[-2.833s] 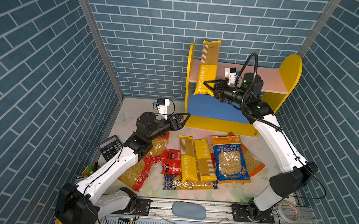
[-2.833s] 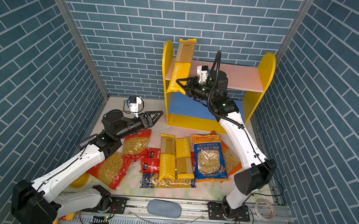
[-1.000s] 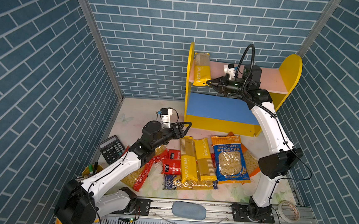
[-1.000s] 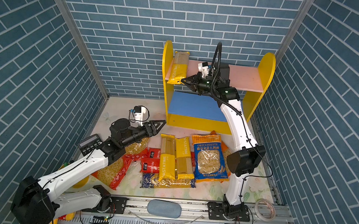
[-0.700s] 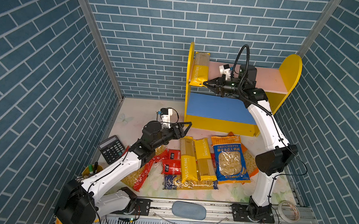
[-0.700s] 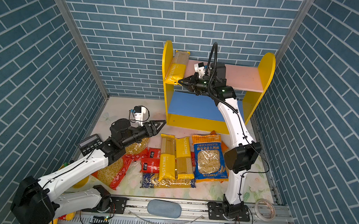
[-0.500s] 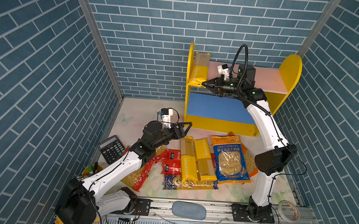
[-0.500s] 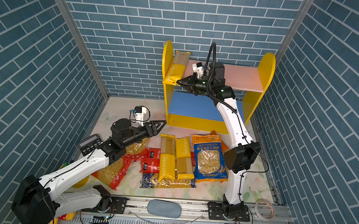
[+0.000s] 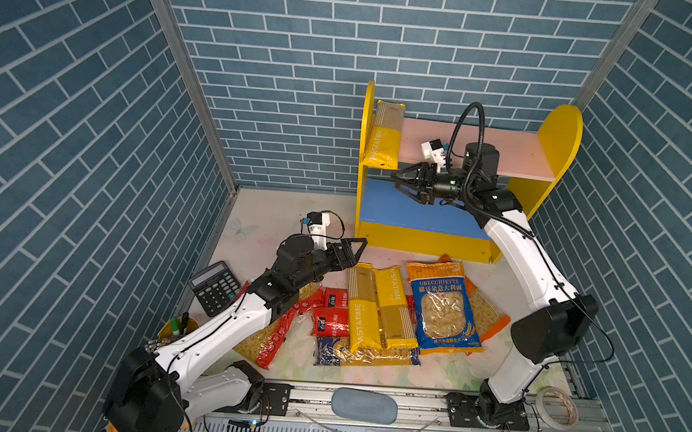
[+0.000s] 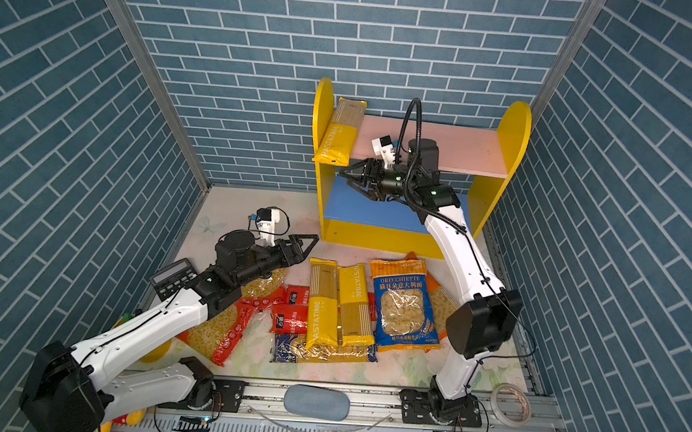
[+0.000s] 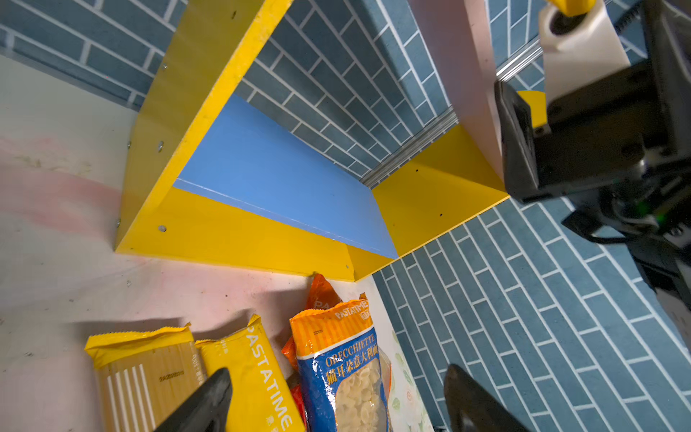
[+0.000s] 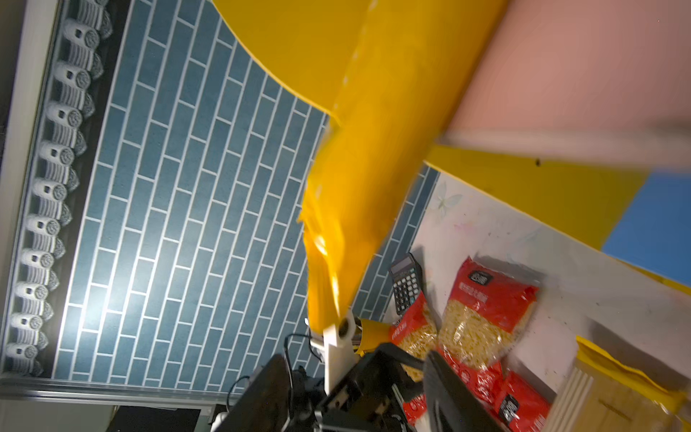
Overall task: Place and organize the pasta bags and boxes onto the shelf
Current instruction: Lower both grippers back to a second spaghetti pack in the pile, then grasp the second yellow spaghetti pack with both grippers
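The left arm stretches low from its base, forearm over the red bags, its claw spread wide and empty above the bench, aimed toward the shelf. Beside it the other pasta packs lie heaped on the bench. One PASTATIME pack lies on the pink upper board against the left side panel, overhanging the front edge. The right arm rises steeply, its wrist level, its claw parted and empty just below that pack's end.

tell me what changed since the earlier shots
The right gripper laid the yellow PASTATIME pack onto the pink upper board, let go and backed off, jaws open. The left gripper edged toward the floor packs, which stayed put.
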Available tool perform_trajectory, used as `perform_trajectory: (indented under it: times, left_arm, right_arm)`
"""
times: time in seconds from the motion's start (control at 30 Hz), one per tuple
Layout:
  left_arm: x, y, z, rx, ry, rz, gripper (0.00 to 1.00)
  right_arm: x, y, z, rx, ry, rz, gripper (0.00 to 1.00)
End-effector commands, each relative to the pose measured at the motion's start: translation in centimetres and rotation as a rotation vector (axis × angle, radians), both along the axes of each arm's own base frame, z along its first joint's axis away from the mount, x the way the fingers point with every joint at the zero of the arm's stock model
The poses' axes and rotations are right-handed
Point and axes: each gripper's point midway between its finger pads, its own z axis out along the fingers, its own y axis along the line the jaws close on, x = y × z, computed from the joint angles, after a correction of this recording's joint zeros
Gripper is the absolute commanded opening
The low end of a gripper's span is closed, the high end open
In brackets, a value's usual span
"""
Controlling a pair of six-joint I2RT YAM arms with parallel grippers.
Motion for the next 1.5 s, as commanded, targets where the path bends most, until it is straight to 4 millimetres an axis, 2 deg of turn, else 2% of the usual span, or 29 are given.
perform_trajectory:
  times: [0.0, 0.07, 0.17, 0.2, 0.3, 0.43, 0.5, 0.53, 0.67, 0.87, 0.93, 0.97, 1.07, 1.2, 1.3, 1.4, 1.47]
  left_arm:
    - [-0.5, 1.1, -2.9, 0.106, 0.057, 0.017, 0.89]
    - [-1.0, 1.1, -4.8, 0.142, 0.101, 0.001, 0.87]
    - [-2.2, 0.6, -7.8, 0.247, 0.152, -0.003, 0.85]
    - [-2.8, -0.1, -8.6, 0.295, 0.153, -0.016, 0.85]
    - [-4.1, -3.3, -10.2, 0.358, 0.168, -0.104, 0.85]
    - [-4.9, -6.5, -13.2, 0.35, 0.254, -0.174, 0.81]
    - [-4.9, -6.5, -15.6, 0.387, 0.325, -0.165, 0.8]
    - [-4.8, -6.5, -16.1, 0.406, 0.336, -0.168, 0.79]
    - [-4.7, -7.0, -17.0, 0.414, 0.352, -0.182, 0.78]
    - [-5.1, -6.6, -19.0, 0.461, 0.409, -0.183, 0.78]
    - [-5.1, -6.2, -19.6, 0.463, 0.424, -0.163, 0.78]
    - [-5.1, -6.0, -19.8, 0.461, 0.43, -0.158, 0.78]
    - [-4.9, -5.5, -19.8, 0.444, 0.437, -0.148, 0.77]
    - [-4.6, -5.3, -19.5, 0.403, 0.429, -0.133, 0.74]
    - [-4.8, -6.0, -19.9, 0.348, 0.446, -0.148, 0.71]
    - [-5.0, -6.4, -19.9, 0.316, 0.46, -0.165, 0.67]
    - [-4.7, -5.6, -19.3, 0.32, 0.445, -0.15, 0.66]
  right_arm:
    - [-1.9, -2.2, -1.7, -0.019, -0.065, -0.064, 0.6]
    - [-2.8, -3.0, -6.1, -0.075, 0.007, -0.115, 0.59]
    - [-4.8, -4.1, -15.0, -0.263, 0.115, -0.22, 0.57]
    - [-6.0, -4.0, -17.7, -0.335, 0.146, -0.214, 0.57]
    - [-9.3, -3.3, -23.2, -0.493, 0.197, -0.16, 0.57]
    - [-11.5, -4.2, -27.2, -0.584, 0.254, -0.138, 0.57]
    - [-12.0, -5.3, -28.9, -0.638, 0.253, -0.138, 0.58]
    - [-12.2, -5.8, -29.9, -0.671, 0.273, -0.134, 0.58]
    - [-13.3, -6.9, -34.0, -0.757, 0.363, -0.096, 0.59]
    - [-12.5, -6.6, -36.1, -0.769, 0.373, -0.112, 0.63]
    - [-12.6, -5.6, -36.3, -0.72, 0.383, -0.077, 0.63]
    - [-12.6, -4.7, -35.7, -0.663, 0.377, -0.052, 0.62]
    - [-12.7, -2.8, -33.4, -0.52, 0.359, -0.012, 0.54]
    - [-12.1, -1.6, -31.1, -0.412, 0.315, -0.005, 0.5]
    - [-11.6, -0.6, -32.0, -0.355, 0.361, -0.003, 0.46]
    - [-11.6, -0.6, -33.1, -0.346, 0.386, -0.016, 0.3]
    - [-11.5, -0.9, -32.8, -0.345, 0.368, -0.034, 0.21]
